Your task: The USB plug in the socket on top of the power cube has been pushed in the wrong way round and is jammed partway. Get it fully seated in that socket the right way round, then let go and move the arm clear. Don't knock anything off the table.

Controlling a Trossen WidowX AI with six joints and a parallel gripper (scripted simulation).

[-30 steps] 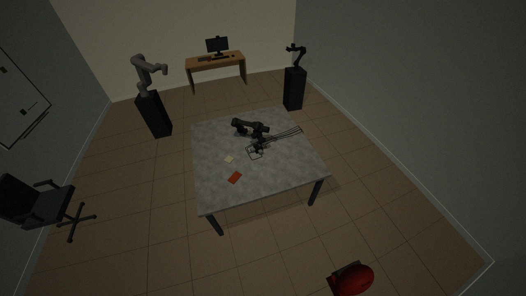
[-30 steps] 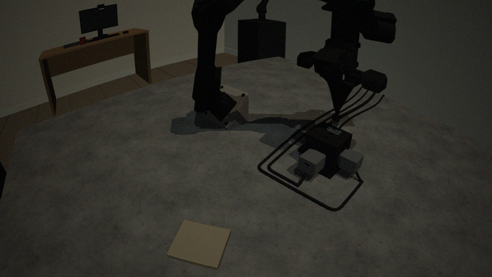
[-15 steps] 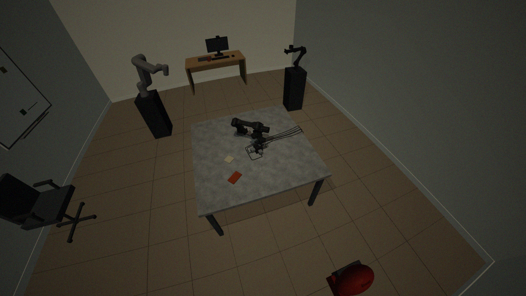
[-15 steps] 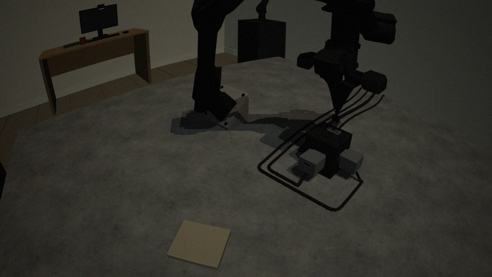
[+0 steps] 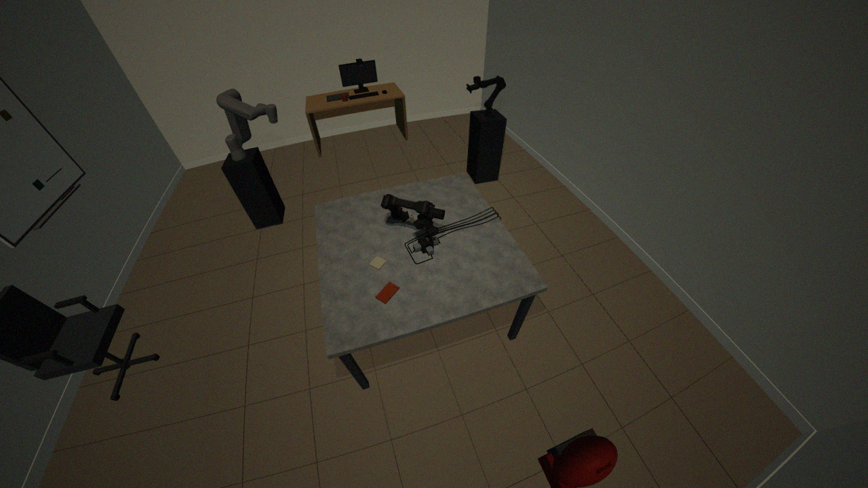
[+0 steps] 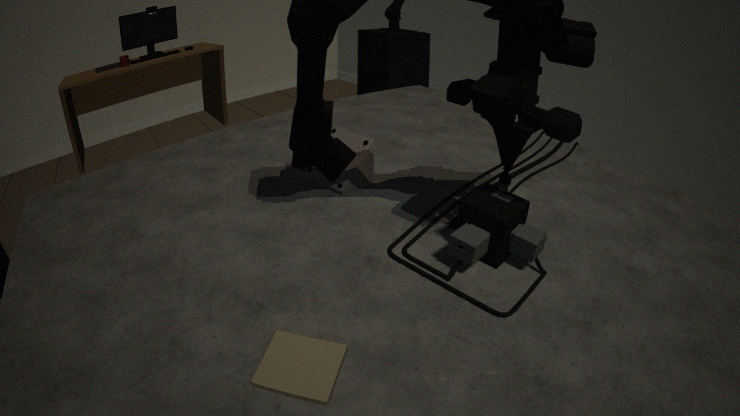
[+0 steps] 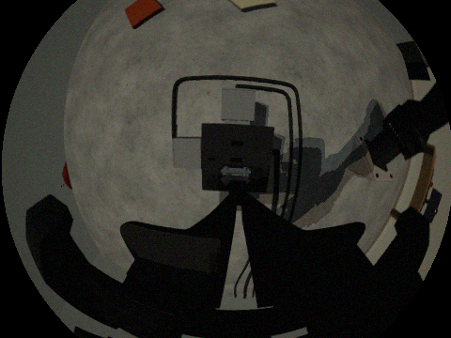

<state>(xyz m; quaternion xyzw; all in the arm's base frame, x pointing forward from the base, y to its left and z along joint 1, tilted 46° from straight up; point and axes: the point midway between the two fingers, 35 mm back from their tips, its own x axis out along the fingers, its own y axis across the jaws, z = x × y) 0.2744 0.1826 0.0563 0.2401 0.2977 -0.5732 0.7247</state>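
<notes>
The dark power cube stands on the grey table. A pale metallic socket fitting shows on its top, toward the edge nearest the gripper in the wrist view. My gripper points down above it, shut on the USB plug. The plug's pale metal end is directed down at the fitting, close over it or partly in it; I cannot tell which. The fingers and darkness hide most of the plug, and which way round it faces cannot be seen.
Grey adapter blocks sit against the cube's sides. Black cables loop around them and run past the cube. A cream square and an orange rectangle lie on the table.
</notes>
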